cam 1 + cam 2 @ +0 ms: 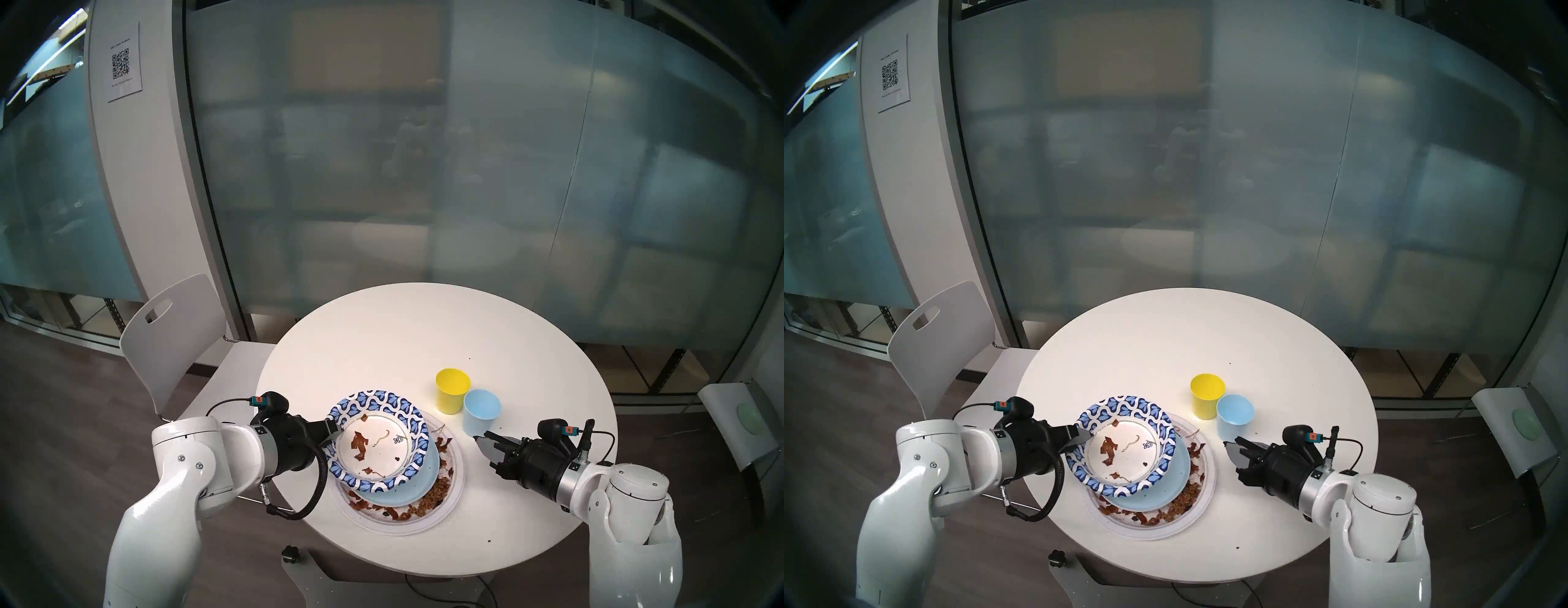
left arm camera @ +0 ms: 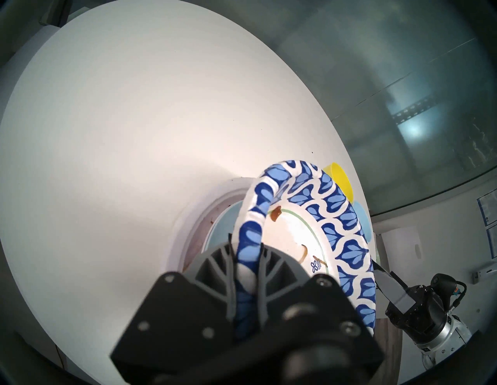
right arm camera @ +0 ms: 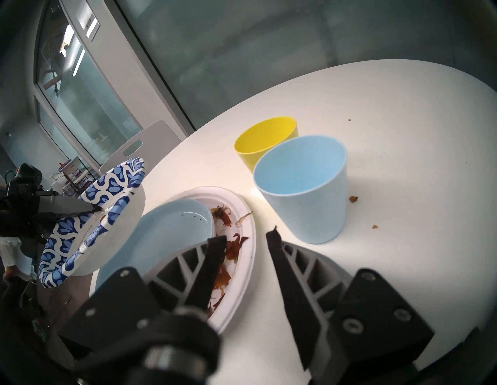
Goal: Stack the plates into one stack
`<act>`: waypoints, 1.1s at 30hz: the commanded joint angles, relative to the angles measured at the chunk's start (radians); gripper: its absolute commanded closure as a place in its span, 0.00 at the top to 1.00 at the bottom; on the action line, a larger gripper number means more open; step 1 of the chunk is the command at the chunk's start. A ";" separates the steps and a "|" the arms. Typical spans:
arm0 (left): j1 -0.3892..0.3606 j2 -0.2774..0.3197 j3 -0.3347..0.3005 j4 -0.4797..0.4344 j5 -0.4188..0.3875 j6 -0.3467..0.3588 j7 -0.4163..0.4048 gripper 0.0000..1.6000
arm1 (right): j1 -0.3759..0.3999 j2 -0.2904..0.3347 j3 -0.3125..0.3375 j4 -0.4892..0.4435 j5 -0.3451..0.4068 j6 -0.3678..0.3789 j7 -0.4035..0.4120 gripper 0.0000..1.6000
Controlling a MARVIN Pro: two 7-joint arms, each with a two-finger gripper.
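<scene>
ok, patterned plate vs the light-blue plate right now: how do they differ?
The patterned-rim paper plate is tilted and pinched at its rim by the left gripper; the light-blue plate lies flat on the big white plate, ungripped. The patterned one has a blue-and-white rim and brown scraps; the light-blue one is plain, with only dark specks. Both are round.

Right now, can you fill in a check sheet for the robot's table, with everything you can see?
Surface: round white table, a few crumbs.
Job's things: patterned plate tilted above the blue plate; blue plate sits in the big white plate with brown scraps. Pink plate: nothing seen.
Clutter: yellow cup, blue cup, side by side.
Grippers: left gripper pinching the patterned plate's rim; right gripper open, empty.
Cables: black hose looping by the left wrist.
Surroundings: white chair, frosted glass wall.
</scene>
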 commanded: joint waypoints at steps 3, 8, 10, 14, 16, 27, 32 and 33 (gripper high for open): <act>0.006 -0.002 0.040 -0.033 0.061 -0.046 -0.017 0.00 | -0.017 -0.023 0.010 -0.042 0.017 -0.018 0.005 0.62; 0.002 -0.003 0.070 -0.034 0.106 -0.066 -0.011 0.00 | -0.029 -0.030 0.022 -0.048 0.020 -0.021 0.009 0.64; 0.002 -0.002 0.082 -0.032 0.122 -0.073 -0.013 0.00 | -0.032 -0.031 0.025 -0.051 0.020 -0.022 0.010 0.64; 0.002 -0.003 0.108 -0.026 0.153 -0.089 -0.017 0.00 | -0.038 -0.034 0.036 -0.054 0.021 -0.027 0.014 0.64; 0.001 -0.004 0.112 -0.024 0.158 -0.092 -0.017 0.00 | -0.039 -0.034 0.038 -0.054 0.022 -0.028 0.015 0.65; -0.018 -0.012 0.151 -0.002 0.217 -0.123 -0.006 0.16 | -0.045 -0.037 0.048 -0.059 0.022 -0.025 0.025 0.67; -0.018 -0.004 0.163 0.007 0.246 -0.136 -0.012 0.20 | -0.045 -0.037 0.050 -0.060 0.020 -0.026 0.029 0.69; -0.018 -0.002 0.165 0.008 0.250 -0.138 -0.016 0.24 | -0.045 -0.037 0.050 -0.060 0.020 -0.026 0.030 0.69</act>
